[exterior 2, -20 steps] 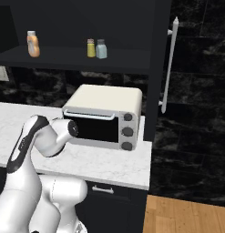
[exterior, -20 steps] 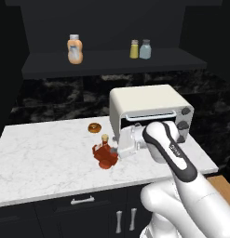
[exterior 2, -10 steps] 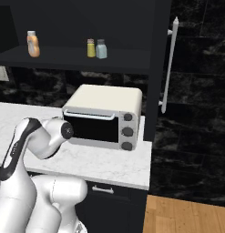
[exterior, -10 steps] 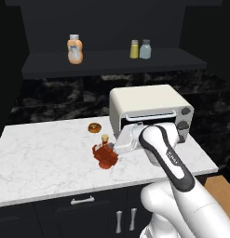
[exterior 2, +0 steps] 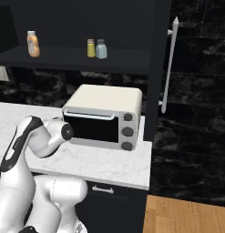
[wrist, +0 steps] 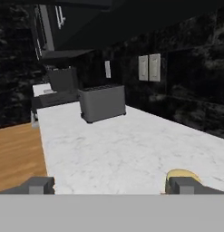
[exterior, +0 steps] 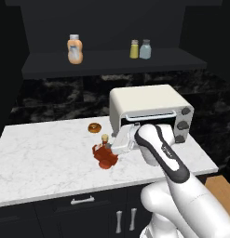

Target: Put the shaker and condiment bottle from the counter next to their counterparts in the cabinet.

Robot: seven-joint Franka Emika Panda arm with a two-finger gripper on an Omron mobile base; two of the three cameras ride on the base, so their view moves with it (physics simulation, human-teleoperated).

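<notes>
The red-orange condiment bottle [exterior: 104,156] with its tan cap stands on the marble counter [exterior: 42,158], in front of the toaster oven [exterior: 149,109]. My gripper [exterior: 115,146] sits low, right beside the bottle on its right. In the hand view the gripper [wrist: 113,186] is open, its fingertips [wrist: 38,185] wide apart with bare counter [wrist: 122,145] between them. The grey-blue shaker [exterior: 145,49] stands on the cabinet shelf [exterior: 51,65] next to the yellow shaker [exterior: 134,49]. The peach-orange squeeze bottle [exterior: 75,49] stands further left on that shelf.
A brown donut [exterior: 93,127] lies on the counter behind the condiment bottle. A tan rounded shape [wrist: 177,174] shows just behind my right fingertip; I cannot tell what it is. Further along the counter stands a grey toaster [wrist: 102,103]. A tall dark unit with a long handle [exterior 2: 168,68] stands right of the oven.
My arm has swung a little to the left, bringing the hand closer to the condiment bottle. The jaws stay open. The bottle and the things on the shelf have not moved.
</notes>
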